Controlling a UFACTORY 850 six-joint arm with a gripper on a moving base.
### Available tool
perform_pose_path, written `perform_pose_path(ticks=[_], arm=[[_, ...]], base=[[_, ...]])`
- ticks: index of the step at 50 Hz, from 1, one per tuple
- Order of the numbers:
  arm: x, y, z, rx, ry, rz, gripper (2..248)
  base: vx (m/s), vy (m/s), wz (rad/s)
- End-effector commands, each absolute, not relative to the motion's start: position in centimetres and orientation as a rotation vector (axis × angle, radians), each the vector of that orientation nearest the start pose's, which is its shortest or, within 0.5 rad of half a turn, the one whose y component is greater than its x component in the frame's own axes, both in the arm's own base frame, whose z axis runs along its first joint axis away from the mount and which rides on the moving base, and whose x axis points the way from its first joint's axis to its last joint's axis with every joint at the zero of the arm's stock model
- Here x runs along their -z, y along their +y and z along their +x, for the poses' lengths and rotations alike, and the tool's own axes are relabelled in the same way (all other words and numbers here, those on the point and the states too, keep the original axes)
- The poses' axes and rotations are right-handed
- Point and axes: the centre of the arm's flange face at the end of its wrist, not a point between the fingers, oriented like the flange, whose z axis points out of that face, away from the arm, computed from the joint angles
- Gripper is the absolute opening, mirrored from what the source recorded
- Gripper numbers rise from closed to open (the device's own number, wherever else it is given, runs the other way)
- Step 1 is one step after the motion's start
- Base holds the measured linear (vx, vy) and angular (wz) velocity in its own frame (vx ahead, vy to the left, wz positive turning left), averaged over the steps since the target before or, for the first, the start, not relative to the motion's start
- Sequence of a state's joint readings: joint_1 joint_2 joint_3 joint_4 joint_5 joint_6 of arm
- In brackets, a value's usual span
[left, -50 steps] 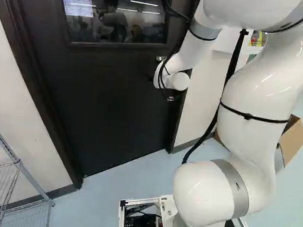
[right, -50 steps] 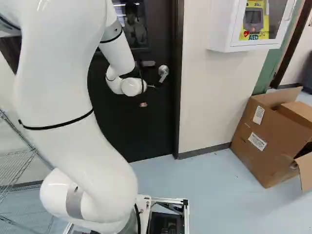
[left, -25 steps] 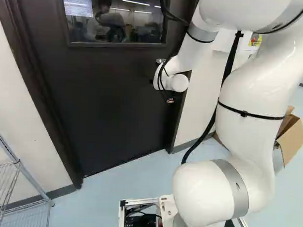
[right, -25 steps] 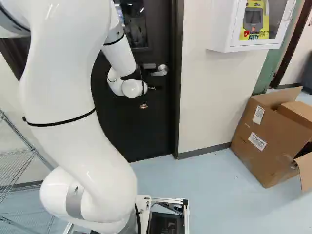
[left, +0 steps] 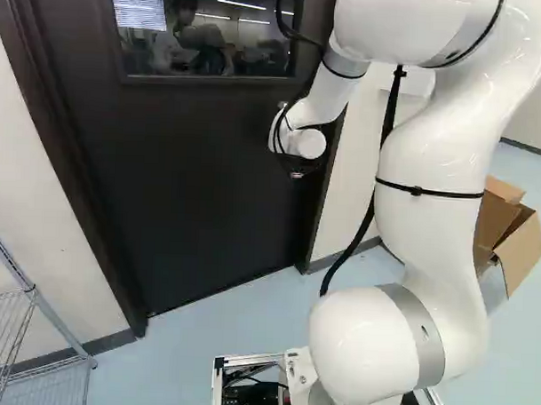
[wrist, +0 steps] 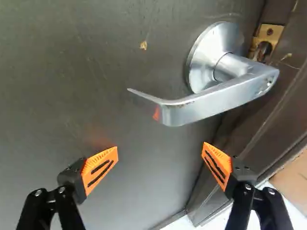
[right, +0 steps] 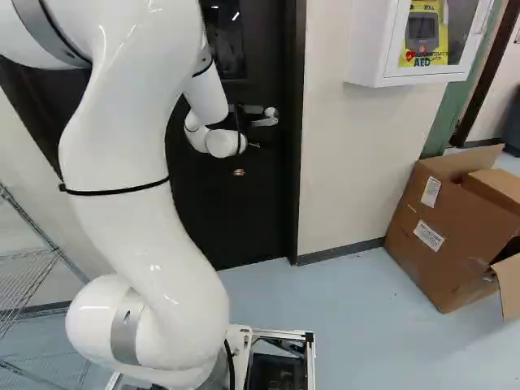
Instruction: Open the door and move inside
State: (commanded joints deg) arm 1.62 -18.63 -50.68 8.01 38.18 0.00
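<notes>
the arm (left: pixel 432 155) has shifted leftward in the left base view and rightward in the right one, while the lever handle (wrist: pixel 216 100), slanted down a second ago, now lies nearer level. it sits by the door's (left: pixel 191 182) latch edge, ahead of the gripper (right: pixel 254 145), whose ribbed orange pads (wrist: pixel 101 168) stand wide apart. satin metal, round rose, thin curved tip; dark, scuffed door, perhaps shut, beside a brass plate (wrist: pixel 270 33).

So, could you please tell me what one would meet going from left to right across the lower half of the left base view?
Wire rack → dark door → white arm → cardboard box.
</notes>
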Motion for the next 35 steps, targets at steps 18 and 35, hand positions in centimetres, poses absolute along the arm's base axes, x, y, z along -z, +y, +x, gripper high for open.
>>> perform_pose_path(ticks=[18, 35], arm=[[-41.8, 2.6, 59.5, 1.809, 0.147, -2.532, 247], [-41.4, 4.4, 62.5, 1.821, 0.114, -2.504, 247]], base=[[0.000, 0.000, 0.000], [0.000, 0.000, 0.000]])
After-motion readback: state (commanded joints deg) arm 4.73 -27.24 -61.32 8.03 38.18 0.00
